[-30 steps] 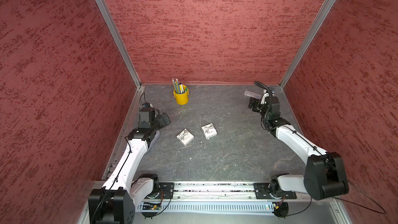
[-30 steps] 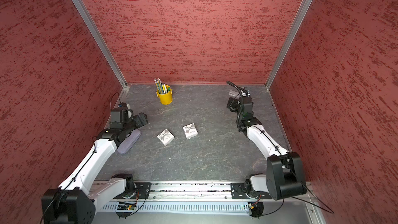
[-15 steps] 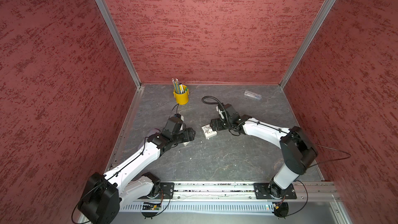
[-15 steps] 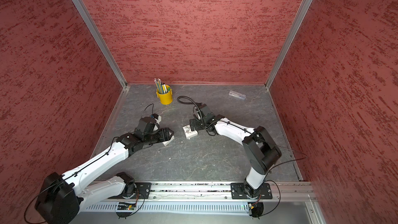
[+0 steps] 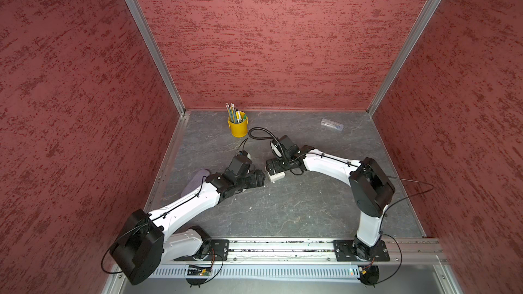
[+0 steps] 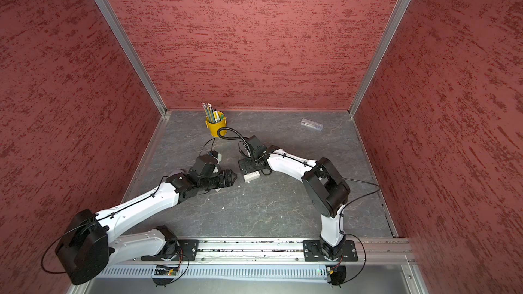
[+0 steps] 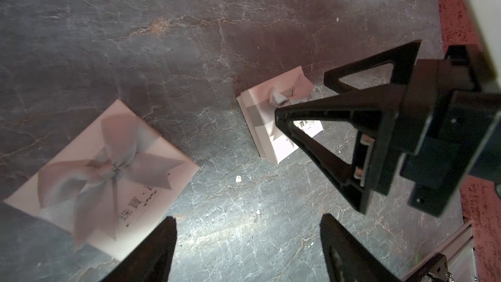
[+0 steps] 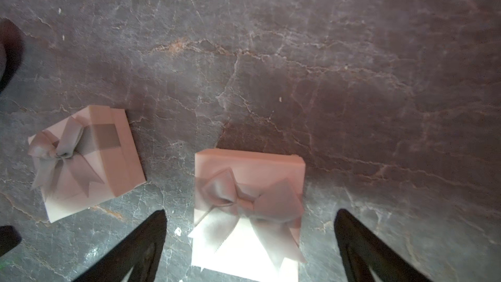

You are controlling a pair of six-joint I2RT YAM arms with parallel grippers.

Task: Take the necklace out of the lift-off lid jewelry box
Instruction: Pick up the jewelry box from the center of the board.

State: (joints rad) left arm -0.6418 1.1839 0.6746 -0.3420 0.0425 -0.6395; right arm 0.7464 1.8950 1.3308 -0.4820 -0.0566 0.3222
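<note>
grey tabletop [image 5: 283, 207]; right gripper [image 8: 251, 210] jaws apart over closed pink bow-topped right box [image 8: 249, 166]; left gripper [image 7: 247, 217] apart beside matching left box [image 7: 108, 169].

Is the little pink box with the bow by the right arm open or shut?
Shut. The pale pink cardboard jewelry box has its grey-bowed lid sitting flat on top; nothing inside shows.

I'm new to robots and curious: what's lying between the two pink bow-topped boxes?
Only bare grey tabletop and a tiny white speck; the right wrist view shows the nearer box and farther box apart.
</note>
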